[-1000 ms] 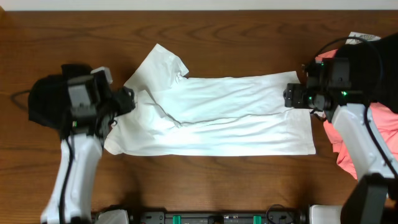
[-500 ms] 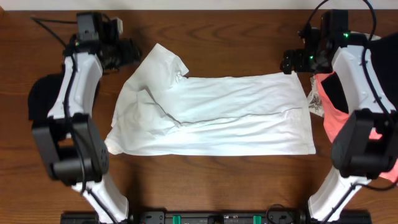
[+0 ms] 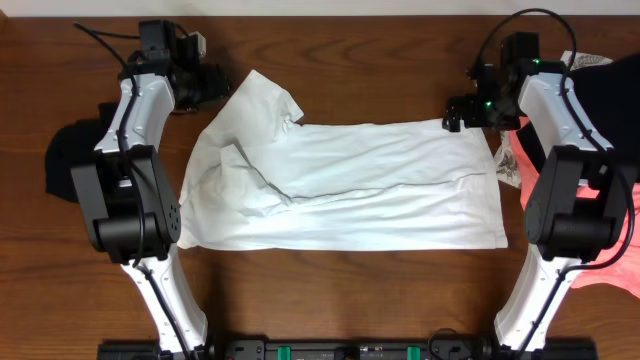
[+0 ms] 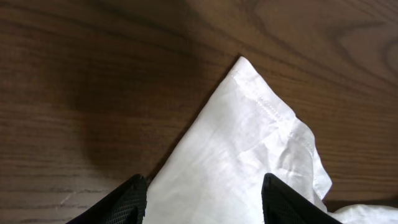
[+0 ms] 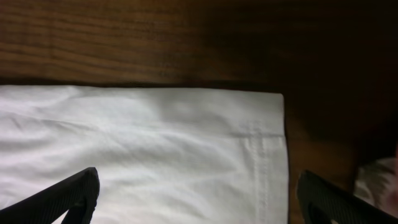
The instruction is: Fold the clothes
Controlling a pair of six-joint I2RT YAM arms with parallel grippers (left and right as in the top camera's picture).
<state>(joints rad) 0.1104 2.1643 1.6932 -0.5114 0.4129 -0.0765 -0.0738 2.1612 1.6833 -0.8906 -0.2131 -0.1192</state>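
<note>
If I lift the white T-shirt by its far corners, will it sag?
Likely yes: the white T-shirt lies wrinkled, so it looks floppy. It hugs the table flat, so probably thin and light. Pushed, it would probably bunch rather than slide.

No readable text, label or number anywhere, not even on the white T-shirt point(image 3: 340, 185)
</note>
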